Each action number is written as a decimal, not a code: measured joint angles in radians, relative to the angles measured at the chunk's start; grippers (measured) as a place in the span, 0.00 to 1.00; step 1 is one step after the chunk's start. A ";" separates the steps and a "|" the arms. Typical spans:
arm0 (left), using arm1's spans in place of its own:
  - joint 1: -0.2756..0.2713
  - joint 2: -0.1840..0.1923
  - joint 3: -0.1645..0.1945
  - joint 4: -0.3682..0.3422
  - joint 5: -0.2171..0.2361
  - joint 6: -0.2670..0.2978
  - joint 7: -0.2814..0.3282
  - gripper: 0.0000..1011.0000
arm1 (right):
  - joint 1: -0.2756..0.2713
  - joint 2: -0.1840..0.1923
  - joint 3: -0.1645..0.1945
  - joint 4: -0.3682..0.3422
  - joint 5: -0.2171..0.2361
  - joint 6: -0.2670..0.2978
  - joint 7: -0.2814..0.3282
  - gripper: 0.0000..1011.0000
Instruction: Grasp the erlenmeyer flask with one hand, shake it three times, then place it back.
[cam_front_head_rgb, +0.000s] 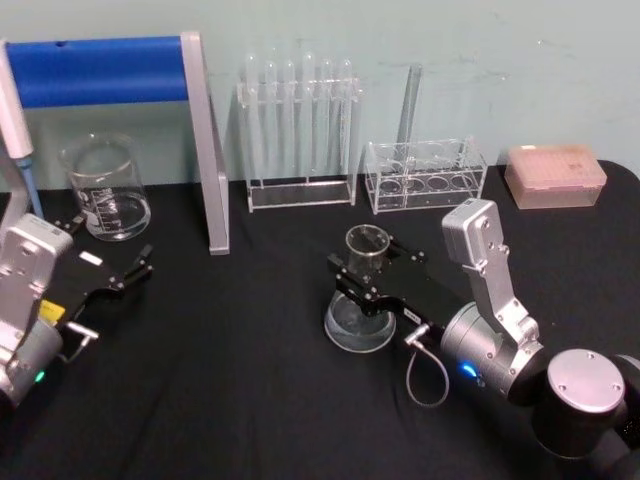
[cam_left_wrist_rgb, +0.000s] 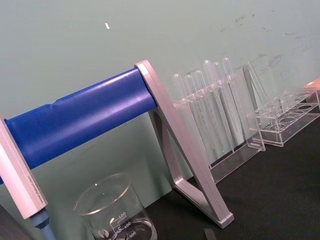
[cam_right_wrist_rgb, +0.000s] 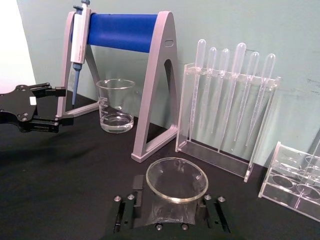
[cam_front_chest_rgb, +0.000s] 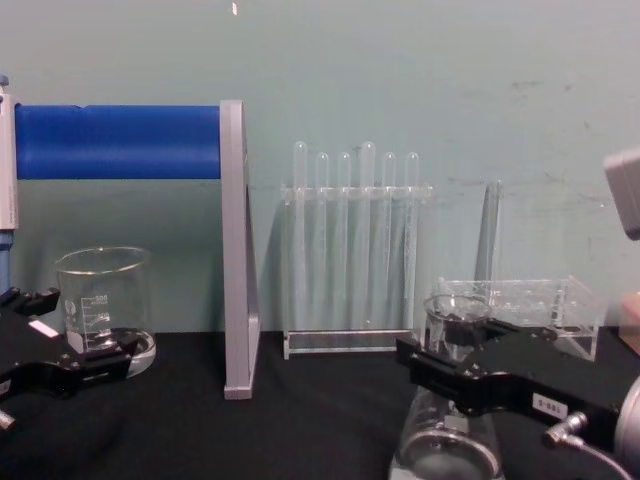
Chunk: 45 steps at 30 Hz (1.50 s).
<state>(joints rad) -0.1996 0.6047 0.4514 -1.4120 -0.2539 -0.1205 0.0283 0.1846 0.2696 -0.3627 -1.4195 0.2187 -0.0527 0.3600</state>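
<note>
Flask (cam_front_head_rgb: 360, 300) stands mid-surface, base down. My right gripper (cam_front_head_rgb: 366, 270) has its jaws around the neck, now opening. Left gripper (cam_front_head_rgb: 120, 270) idle near left edge, jaws open. Risk: smooth neck slipping when shaken if grip is light.

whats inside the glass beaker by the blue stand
A shallow layer of clear liquid sits in the bottom of the clear straight-sided glass beaker; nothing else shows inside it.
</note>
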 joint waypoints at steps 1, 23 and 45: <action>0.000 0.000 0.000 0.000 0.000 0.000 0.000 0.99 | 0.000 0.000 0.000 0.000 0.000 0.000 0.000 0.60; 0.000 0.000 0.000 0.000 0.000 0.000 0.000 0.99 | 0.000 0.000 0.000 0.000 0.000 -0.001 0.000 0.99; 0.000 0.000 0.000 0.000 0.000 0.000 0.000 0.99 | -0.079 0.083 0.033 -0.119 0.065 0.062 0.038 0.99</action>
<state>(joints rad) -0.1995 0.6047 0.4514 -1.4120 -0.2539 -0.1205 0.0283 0.1058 0.3524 -0.3293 -1.5388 0.2838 0.0096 0.3984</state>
